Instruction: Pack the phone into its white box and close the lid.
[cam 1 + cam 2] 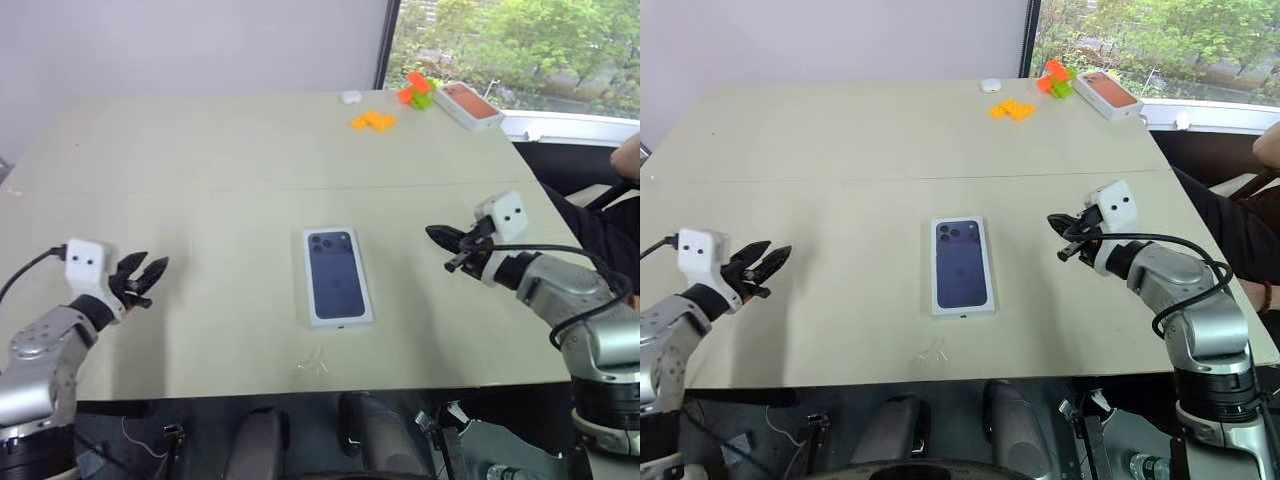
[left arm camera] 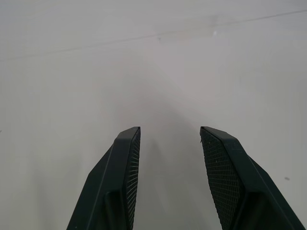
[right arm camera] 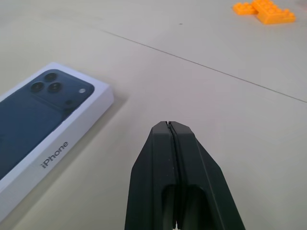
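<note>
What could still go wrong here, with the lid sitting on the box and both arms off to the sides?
The lid looks seated, but the pictures cannot confirm it is pressed fully down. The right gripper is shut and points toward the box, so a sweep inward could shove it. The left gripper is open and empty, near the table's edge.
</note>
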